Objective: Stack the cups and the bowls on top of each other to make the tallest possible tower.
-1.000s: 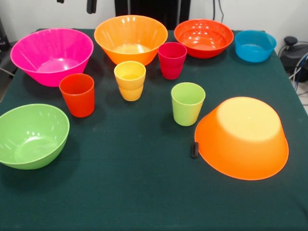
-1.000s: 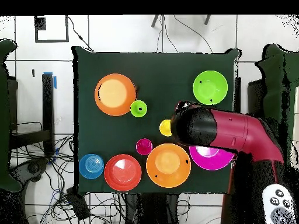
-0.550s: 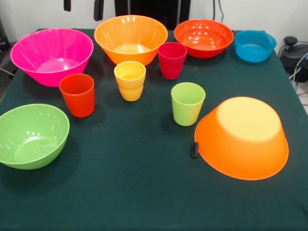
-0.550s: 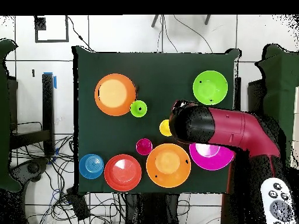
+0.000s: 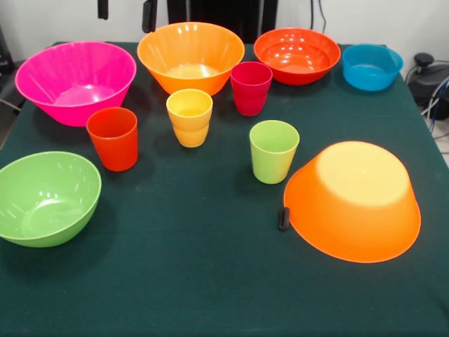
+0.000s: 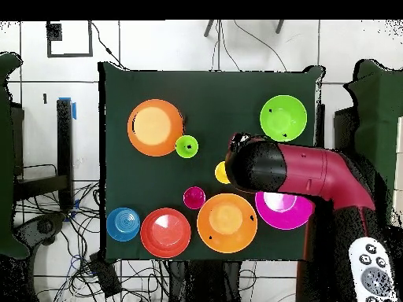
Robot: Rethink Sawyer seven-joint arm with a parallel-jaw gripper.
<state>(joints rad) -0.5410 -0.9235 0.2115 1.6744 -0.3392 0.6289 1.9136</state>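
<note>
My gripper point(image 5: 126, 10) shows only as two dark fingertips at the top edge, wide apart and empty, above the gap between the pink bowl point(image 5: 76, 81) and an upright orange bowl point(image 5: 191, 56). Below it stand the orange-red cup point(image 5: 112, 138), yellow cup point(image 5: 189, 117), crimson cup point(image 5: 251, 88) and lime green cup point(image 5: 273, 151). A second orange bowl point(image 5: 353, 200) lies upside down at front right. The green bowl point(image 5: 45, 198) sits front left; the red-orange bowl point(image 5: 297, 55) and blue bowl point(image 5: 372, 67) sit at the back right. In the overhead view my arm point(image 6: 291, 169) hides the orange-red cup.
A small black object point(image 5: 283, 218) lies against the upside-down orange bowl's left rim. The dark green cloth point(image 5: 189, 281) runs bare along the front. Cables lie off the table in the overhead view.
The fingertips have shifted right and come slightly lower in the front view. In the overhead view the arm's head has crept left over the yellow cup. Cups and bowls have not moved.
</note>
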